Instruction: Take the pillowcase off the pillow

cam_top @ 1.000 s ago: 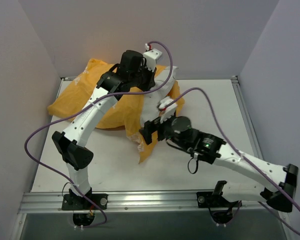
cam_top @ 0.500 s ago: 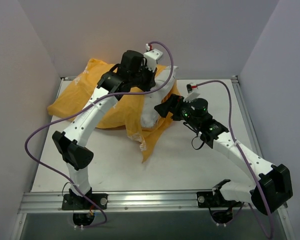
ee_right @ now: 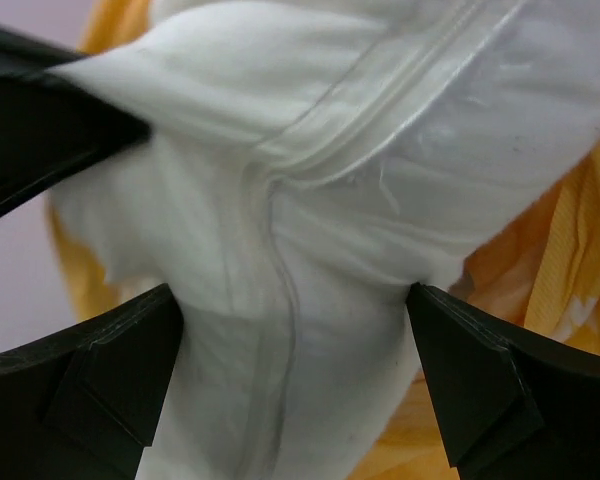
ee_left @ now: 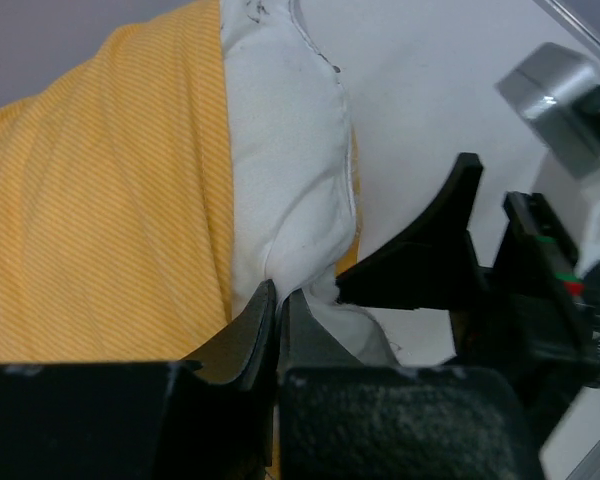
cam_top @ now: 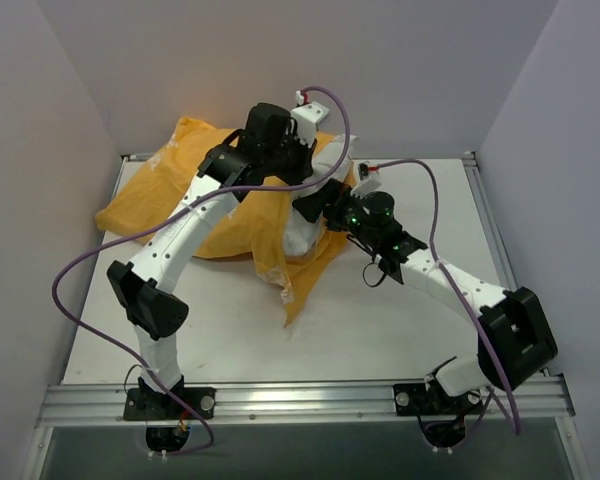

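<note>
The orange-yellow pillowcase (cam_top: 180, 195) lies bunched at the back left of the table, with a loose flap (cam_top: 300, 285) hanging toward the front. The white pillow (cam_top: 305, 228) sticks out of its right end. My left gripper (cam_top: 298, 182) is shut on a fold of the pillow's white fabric (ee_left: 290, 150); its fingertips (ee_left: 278, 292) pinch it beside the orange cloth (ee_left: 100, 200). My right gripper (cam_top: 318, 205) is open, its fingers (ee_right: 110, 350) on either side of the pillow's end (ee_right: 310, 200), close to the left gripper. Orange cloth (ee_right: 570, 260) shows behind.
The white table (cam_top: 400, 320) is boxed in by grey walls on three sides, with an aluminium rail (cam_top: 300, 400) along the front edge. Purple cables (cam_top: 65, 290) loop off both arms. The pillowcase's print is partly in view.
My right arm has swung back from the middle of the table to the pillow's exposed end, beside the left gripper. The left arm has barely moved.
</note>
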### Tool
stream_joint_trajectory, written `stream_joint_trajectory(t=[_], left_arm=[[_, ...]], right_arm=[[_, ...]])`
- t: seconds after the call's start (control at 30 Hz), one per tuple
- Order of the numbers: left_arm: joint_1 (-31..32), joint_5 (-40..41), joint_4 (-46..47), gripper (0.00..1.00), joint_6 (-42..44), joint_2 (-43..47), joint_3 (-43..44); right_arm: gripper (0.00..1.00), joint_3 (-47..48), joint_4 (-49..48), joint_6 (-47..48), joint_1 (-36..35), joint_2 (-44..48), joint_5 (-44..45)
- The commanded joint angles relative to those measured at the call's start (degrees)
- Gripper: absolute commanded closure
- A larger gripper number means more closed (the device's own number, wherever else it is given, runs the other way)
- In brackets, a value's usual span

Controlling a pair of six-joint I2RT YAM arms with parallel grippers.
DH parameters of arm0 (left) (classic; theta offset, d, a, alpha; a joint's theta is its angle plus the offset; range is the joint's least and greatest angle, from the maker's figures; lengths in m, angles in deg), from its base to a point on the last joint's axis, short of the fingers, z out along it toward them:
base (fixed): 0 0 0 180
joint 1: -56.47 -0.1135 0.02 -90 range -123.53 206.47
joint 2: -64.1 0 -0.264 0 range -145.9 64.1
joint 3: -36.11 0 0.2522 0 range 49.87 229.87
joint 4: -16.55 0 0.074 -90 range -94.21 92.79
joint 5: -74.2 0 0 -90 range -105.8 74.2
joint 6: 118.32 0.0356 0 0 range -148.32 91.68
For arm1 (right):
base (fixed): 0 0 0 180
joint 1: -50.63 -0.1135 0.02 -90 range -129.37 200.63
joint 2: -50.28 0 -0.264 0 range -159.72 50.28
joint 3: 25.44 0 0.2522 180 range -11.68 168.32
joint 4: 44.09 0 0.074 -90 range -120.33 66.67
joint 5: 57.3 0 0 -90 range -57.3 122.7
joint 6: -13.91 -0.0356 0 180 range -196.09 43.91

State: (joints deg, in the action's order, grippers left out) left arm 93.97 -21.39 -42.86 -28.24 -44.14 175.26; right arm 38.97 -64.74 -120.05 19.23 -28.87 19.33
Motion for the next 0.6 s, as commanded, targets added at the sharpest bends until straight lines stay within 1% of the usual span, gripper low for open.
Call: stream_joint_trajectory(t=[0.0,0.1,0.13,0.17,0.2,0.23,0.27,0.33,0.37,0.4,0.43,0.47,0.5,0.57], left_arm=[[0.8,-1.9,6.6,0.98,-0.2,0.7,2.1],[1.4,-2.1,6.5,0.98,-0.3,0.3,1.8],[1.6,-2.3,6.6,0.98,-0.3,0.1,1.7],[1.7,-2.5,6.5,0.98,-0.3,0.0,1.7],[1.7,-2.7,6.5,0.98,-0.6,-0.1,1.8],[1.7,-3.0,6.5,0.98,-0.8,-0.3,1.8],[1.7,-3.2,6.5,0.98,-0.9,-0.3,1.8],[1.7,-3.6,6.5,0.98,-1.0,-0.5,1.4],[1.7,-3.6,6.4,0.98,-1.0,-0.4,1.2],[1.7,-3.7,6.4,0.98,-0.8,-0.3,0.8],[1.7,-3.4,5.7,0.98,-0.3,-0.3,0.3],[1.7,-3.2,5.0,0.92,0.2,-0.5,0.3],[1.7,-3.0,3.7,0.69,2.3,-0.7,0.6],[1.7,-3.0,0.0,0.07,5.4,-1.1,1.3]], right_arm=[[0.00,5.7,-4.1,0.5,-1.3,-5.6,0.9],[0.00,9.9,-0.8,4.0,-4.3,-8.5,4.1],[0.01,9.9,-0.8,4.4,-5.1,-8.8,5.1],[0.03,9.4,-1.6,4.1,-5.1,-8.9,5.9],[0.07,7.1,-5.3,3.3,-4.8,-9.2,6.2],[0.15,5.9,-7.4,1.4,-3.9,-9.4,5.5],[0.43,5.1,-8.8,0.1,-3.5,-9.9,5.1],[0.69,4.6,-9.5,-1.6,-3.0,-11.5,4.3],[0.97,4.5,-9.5,-1.4,-2.7,-12.1,4.1],[1.00,4.5,-8.7,-1.4,-2.5,-12.7,4.0],[1.00,3.8,-8.7,-1.7,-2.4,-12.7,4.4],[1.00,3.0,-8.8,-1.7,-2.2,-12.4,4.5],[1.00,2.2,-9.0,-2.0,-1.7,-11.9,4.5],[1.00,0.2,-9.1,-2.0,-1.3,-11.4,3.3]])
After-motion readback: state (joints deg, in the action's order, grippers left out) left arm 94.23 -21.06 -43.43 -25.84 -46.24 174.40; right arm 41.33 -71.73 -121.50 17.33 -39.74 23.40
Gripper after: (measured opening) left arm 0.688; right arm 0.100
